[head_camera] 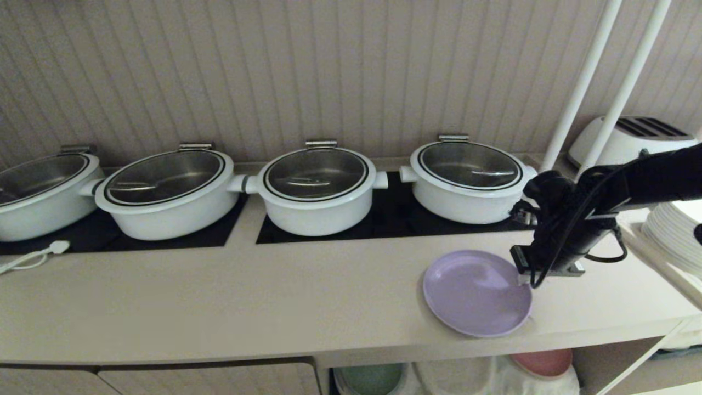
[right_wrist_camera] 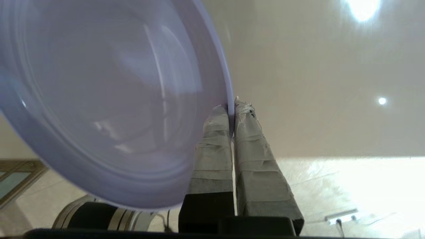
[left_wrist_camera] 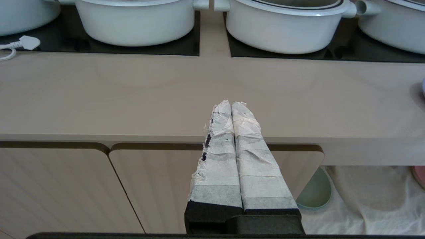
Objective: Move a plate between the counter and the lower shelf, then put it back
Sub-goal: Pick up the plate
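The pale lilac plate (head_camera: 471, 293) is over the beige counter (head_camera: 274, 296), near its front edge on the right. My right gripper (head_camera: 524, 274) reaches in from the right and is shut on the plate's right rim. In the right wrist view the thin rim (right_wrist_camera: 229, 99) is pinched between the taped fingers (right_wrist_camera: 215, 139). Whether the plate rests on the counter I cannot tell. The lower shelf (head_camera: 614, 359) opens below the counter, draped in white cloth (head_camera: 455, 378). My left gripper (left_wrist_camera: 231, 104) is shut and empty, parked in front of the counter edge.
Several white pots with glass lids (head_camera: 315, 189) stand on black hob panels behind. A green plate (head_camera: 370, 378) and a pink plate (head_camera: 543, 362) lie in the shelf. A toaster (head_camera: 625, 140), two white poles (head_camera: 581, 82) and stacked white plates (head_camera: 677, 233) are at the right. A plug (head_camera: 55, 248) lies left.
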Robot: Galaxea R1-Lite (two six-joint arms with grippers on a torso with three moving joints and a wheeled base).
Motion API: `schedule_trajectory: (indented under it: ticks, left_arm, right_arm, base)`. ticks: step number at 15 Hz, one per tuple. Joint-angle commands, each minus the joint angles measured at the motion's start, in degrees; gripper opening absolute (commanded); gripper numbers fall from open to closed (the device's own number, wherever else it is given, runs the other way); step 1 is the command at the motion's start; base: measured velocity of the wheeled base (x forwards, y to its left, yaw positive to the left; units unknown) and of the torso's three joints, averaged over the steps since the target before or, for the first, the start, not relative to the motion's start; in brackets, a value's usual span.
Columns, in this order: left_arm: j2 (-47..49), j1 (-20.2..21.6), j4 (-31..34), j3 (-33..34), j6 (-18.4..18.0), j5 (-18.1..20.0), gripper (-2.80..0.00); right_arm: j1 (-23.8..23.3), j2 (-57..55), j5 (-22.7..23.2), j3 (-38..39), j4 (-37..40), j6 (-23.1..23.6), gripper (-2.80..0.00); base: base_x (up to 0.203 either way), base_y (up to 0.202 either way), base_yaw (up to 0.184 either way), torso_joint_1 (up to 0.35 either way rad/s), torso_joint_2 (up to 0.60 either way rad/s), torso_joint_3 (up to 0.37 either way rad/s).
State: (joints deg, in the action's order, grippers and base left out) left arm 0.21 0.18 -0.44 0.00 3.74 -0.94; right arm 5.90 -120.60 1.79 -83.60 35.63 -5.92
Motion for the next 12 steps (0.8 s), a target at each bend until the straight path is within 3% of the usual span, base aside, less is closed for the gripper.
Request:
schedule_trajectory:
  ticks: [1,4,12]
  left_arm:
    - [-0.2,0.1,0.0,0.0,0.0,0.0,-2.8]
    - [-0.2,0.0,0.0,0.0,0.0,0.0,-2.8]
    - [-0.2,0.0,0.0,0.0,0.0,0.0,-2.8]
  right_arm:
    - [0.0,2.5,0.1,2.6,0.1,-0.5,-2.8]
    - [0.6,3.4,0.3,3.1,0.1,-7.1,-2.8]
    - [0.6,7.9,0.9,6.5,0.0,-11.8,-2.8]
  base:
    - [0.0,0.0,0.0,0.0,0.0,0.0]
    - [0.0,0.0,0.0,0.0,0.0,0.0]
    - [0.0,0.0,0.0,0.0,0.0,0.0]
